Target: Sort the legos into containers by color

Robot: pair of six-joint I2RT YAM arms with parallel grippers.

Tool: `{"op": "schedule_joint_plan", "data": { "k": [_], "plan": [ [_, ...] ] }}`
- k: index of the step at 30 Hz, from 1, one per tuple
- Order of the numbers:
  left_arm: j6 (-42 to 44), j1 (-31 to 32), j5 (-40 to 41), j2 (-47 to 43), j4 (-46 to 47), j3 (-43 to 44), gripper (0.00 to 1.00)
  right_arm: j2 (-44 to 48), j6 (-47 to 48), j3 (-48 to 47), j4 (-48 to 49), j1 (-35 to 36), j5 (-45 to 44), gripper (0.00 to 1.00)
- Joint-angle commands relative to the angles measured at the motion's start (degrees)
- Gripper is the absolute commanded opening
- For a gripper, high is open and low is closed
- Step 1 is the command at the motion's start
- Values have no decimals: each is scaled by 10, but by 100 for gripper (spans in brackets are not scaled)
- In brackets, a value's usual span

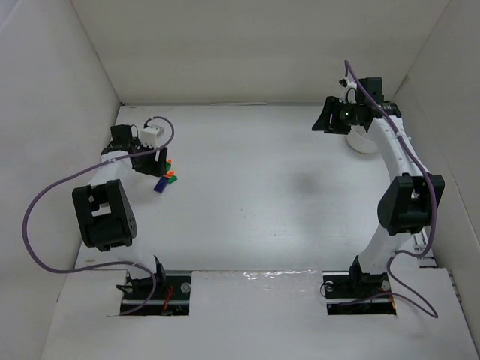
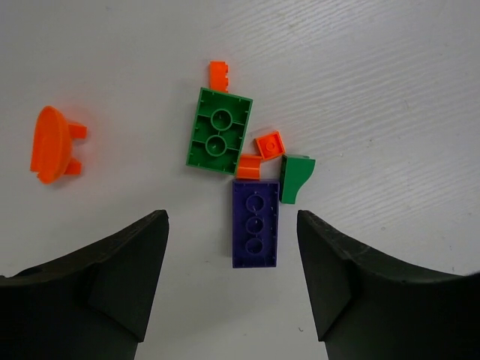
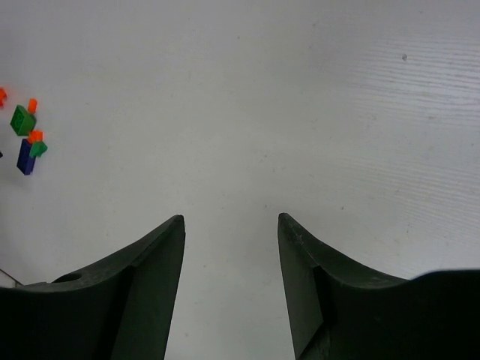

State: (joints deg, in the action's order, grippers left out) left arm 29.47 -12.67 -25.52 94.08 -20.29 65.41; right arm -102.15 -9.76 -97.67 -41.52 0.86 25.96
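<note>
The legos lie in a small cluster at the left of the table. In the left wrist view I see a dark blue brick (image 2: pixel 255 223), a green plate (image 2: pixel 218 130), a green curved piece (image 2: pixel 295 177), small orange bits (image 2: pixel 270 144) and a round orange piece (image 2: pixel 54 144) off to the left. My left gripper (image 2: pixel 231 217) is open just above them, and the blue brick lies on the table below its jaws, untouched. My right gripper (image 3: pixel 229 217) is open and empty over bare table. It hovers at the back right (image 1: pixel 328 120) beside the white cup (image 1: pixel 365 142), which the arm partly hides.
White walls enclose the table on the left, back and right. The left arm's purple cable (image 1: pixel 30 225) loops out to the left. From the right wrist view the lego cluster (image 3: pixel 26 142) is small at the far left.
</note>
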Motion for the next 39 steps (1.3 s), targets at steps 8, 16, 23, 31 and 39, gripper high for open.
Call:
{"op": "schedule_joint_plan", "data": {
  "k": [8, 16, 23, 31, 39],
  "plan": [
    [-3, 20, 14, 59, 29, 49, 63, -4, -19, -2, 34, 5, 3, 59],
    [-3, 20, 20, 116, 34, 85, 64, -28, -19, -27, 21, 11, 8, 60],
    [4, 20, 13, 136, 23, 103, 64, -33, -19, -32, 16, 11, 9, 59],
    [21, 20, 7, 153, 5, 114, 45, -44, -30, -32, 16, 11, 14, 57],
    [33, 20, -10, 159, 5, 97, 34, -55, -112, -24, 37, 5, 138, 57]
  ]
}}
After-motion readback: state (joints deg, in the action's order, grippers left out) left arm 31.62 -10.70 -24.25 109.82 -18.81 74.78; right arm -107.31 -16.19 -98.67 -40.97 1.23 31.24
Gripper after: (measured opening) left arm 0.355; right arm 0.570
